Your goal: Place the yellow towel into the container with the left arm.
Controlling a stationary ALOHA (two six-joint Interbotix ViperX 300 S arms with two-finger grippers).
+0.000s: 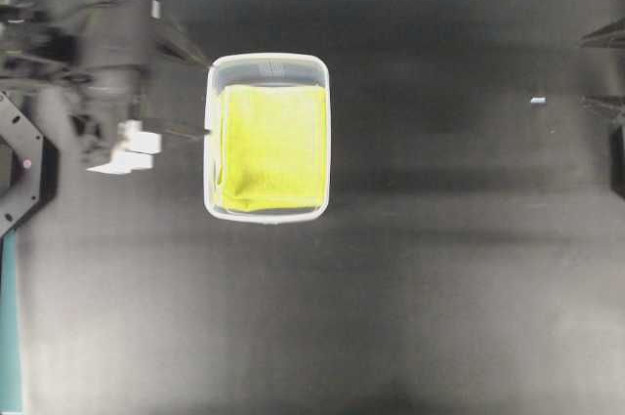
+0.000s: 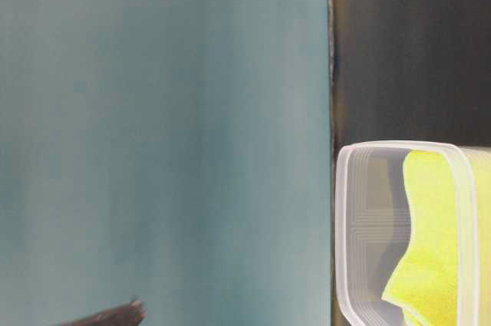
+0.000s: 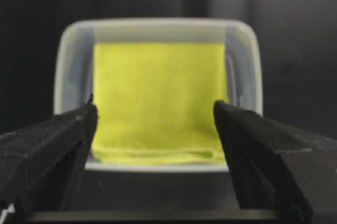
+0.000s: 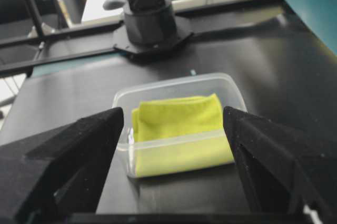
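The yellow towel [image 1: 271,146] lies folded inside the clear container [image 1: 268,61] at the table's middle. It also shows in the left wrist view [image 3: 158,76], in the right wrist view [image 4: 176,116] and in the table-level view [image 2: 437,249]. My left gripper [image 1: 205,99] is open and empty just left of the container's rim, with the arm blurred behind it. In the left wrist view the gripper [image 3: 154,107] has its jaws wide apart, with the container [image 3: 73,55] in front of them. My right gripper [image 1: 588,71] is open and empty at the far right edge, and its jaws [image 4: 172,112] frame the container [image 4: 174,84] from a distance.
A small white speck [image 1: 537,100] lies on the dark table near the right gripper. The left arm's round base [image 4: 150,18] stands beyond the container. A teal wall [image 2: 153,111] borders the table, and a teal strip [image 1: 10,337] runs along the left edge.
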